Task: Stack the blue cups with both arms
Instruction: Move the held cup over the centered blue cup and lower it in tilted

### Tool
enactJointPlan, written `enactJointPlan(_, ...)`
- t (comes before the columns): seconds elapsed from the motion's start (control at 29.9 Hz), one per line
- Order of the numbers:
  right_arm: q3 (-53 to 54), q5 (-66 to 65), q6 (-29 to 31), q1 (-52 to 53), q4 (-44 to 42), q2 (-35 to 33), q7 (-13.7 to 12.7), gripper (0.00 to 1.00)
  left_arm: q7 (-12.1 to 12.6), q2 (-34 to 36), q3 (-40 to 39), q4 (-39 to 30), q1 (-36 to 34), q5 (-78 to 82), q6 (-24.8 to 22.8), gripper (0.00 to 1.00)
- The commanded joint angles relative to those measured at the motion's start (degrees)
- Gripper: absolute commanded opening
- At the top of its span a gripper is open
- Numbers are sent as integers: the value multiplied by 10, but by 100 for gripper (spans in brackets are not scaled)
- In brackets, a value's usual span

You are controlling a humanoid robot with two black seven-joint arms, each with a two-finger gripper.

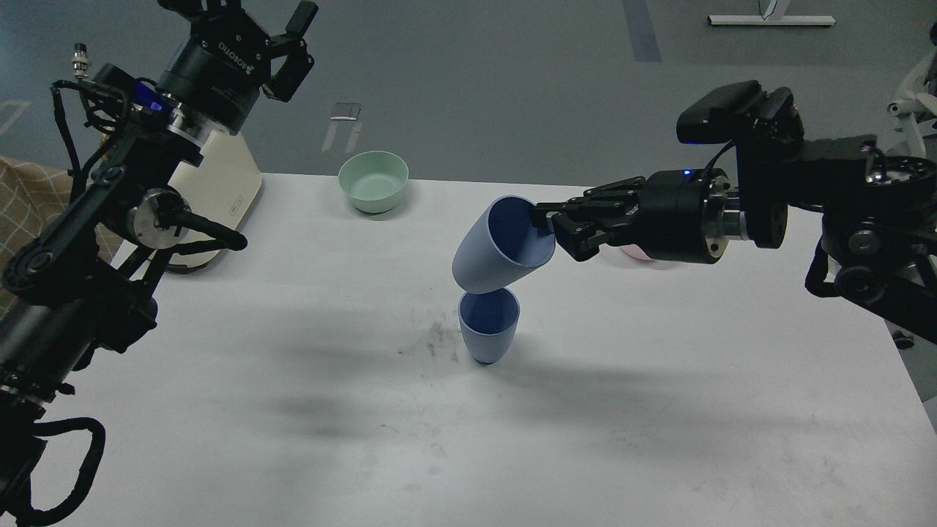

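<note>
Above the standing cup (488,326), right tool (550,228) level, pinching tilted cup (498,246).

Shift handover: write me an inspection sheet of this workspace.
Surface: white table, dark smudge near the middle.
Job's things: held blue cup tilted above the standing blue cup.
Clutter: mint-green bowl at the far edge; cream appliance far left; pink object mostly hidden behind the right gripper.
Grippers: right gripper pinches the held cup's rim; left gripper raised, fingers apart, empty.
Cables: black loops along the left arm.
Surroundings: grey floor.
</note>
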Motion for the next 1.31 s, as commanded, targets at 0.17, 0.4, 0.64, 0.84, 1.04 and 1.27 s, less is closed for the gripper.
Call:
enactJointPlan(0.17, -35, -4, 0, 18, -72, 70, -7, 0, 0, -1, -1, 0, -1, 0, 0, 98)
enactJointPlan(0.4, -59, -4, 0, 25, -72, 73, -13, 0, -1, -1, -2, 0, -2, -1, 0, 98)
enactJointPlan(0.64, -62, -4, 0, 26, -70, 72, -14, 0, -1, 0, -2, -1, -2, -1, 0, 98)
enactJointPlan(0.84, -62, -4, 0, 20, -71, 71, -21, 0, -1, -1, -2, 0, -1, -1, 0, 98)
enactJointPlan(1.04, -64, -11, 0, 14, -74, 70, -23, 0, -1, -3, -3, 0, -1, -1, 0, 98)
enactJointPlan(1.27, -78, -17, 0, 14, -80, 71, -23, 0, -2, 0, -3, 0, -1, -1, 0, 98)
